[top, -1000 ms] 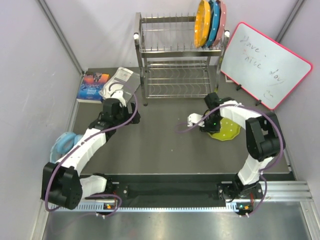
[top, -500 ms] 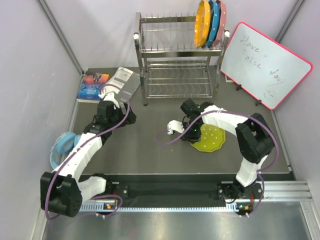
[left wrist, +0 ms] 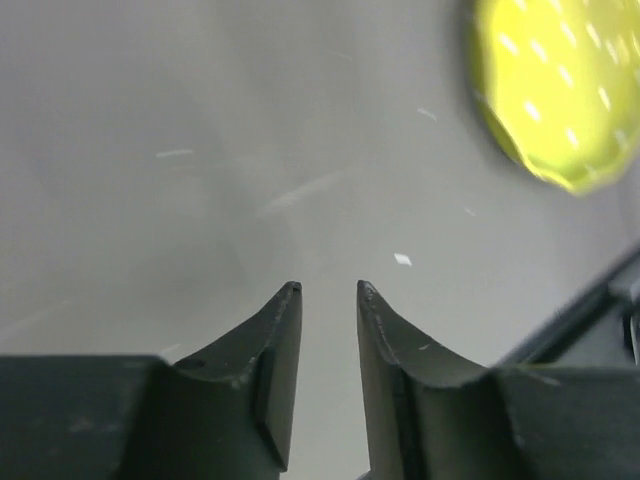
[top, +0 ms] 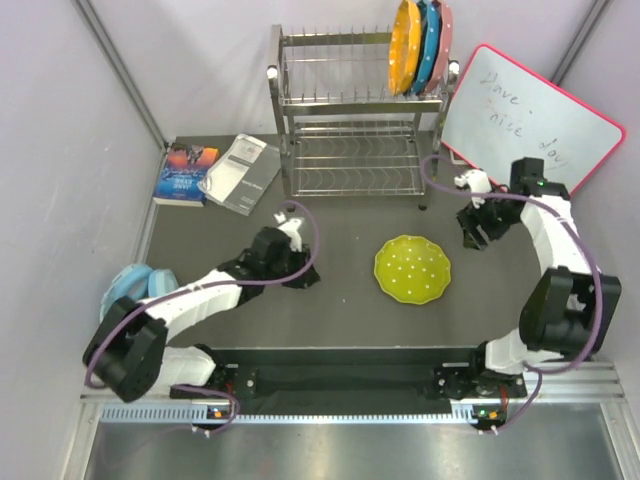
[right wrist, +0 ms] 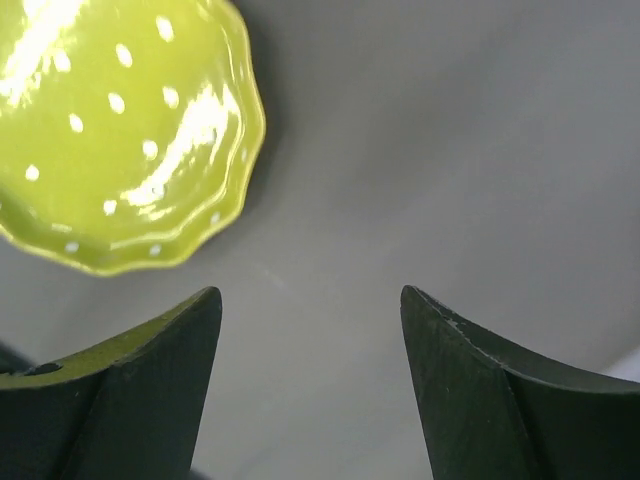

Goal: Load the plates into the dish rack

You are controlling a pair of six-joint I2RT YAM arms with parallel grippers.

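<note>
The yellow-green plate (top: 412, 269) lies flat on the dark table, right of centre. The orange plate (top: 404, 45), blue plate (top: 428, 42) and pink plate (top: 444, 45) stand on edge at the right end of the dish rack's (top: 350, 120) top tier. My left gripper (top: 304, 279) hovers low, left of the yellow-green plate. Its jaws are narrowly apart with nothing between them (left wrist: 325, 288), and the plate (left wrist: 560, 90) shows at the upper right. My right gripper (top: 470, 236) is to the right of the plate, wide open and empty (right wrist: 310, 292), with the plate (right wrist: 120, 130) at the upper left.
A whiteboard (top: 530, 130) with a pink frame leans at the back right, close behind the right arm. A book (top: 187, 172) and a grey booklet (top: 238, 172) lie left of the rack. A pair of pale blue headphones (top: 130, 290) sits at the table's left edge.
The right gripper slid the yellow-green plate left, let it go, opened and pulled back right toward the whiteboard. The left arm swung from near the book to the table's middle, jaws narrowing.
</note>
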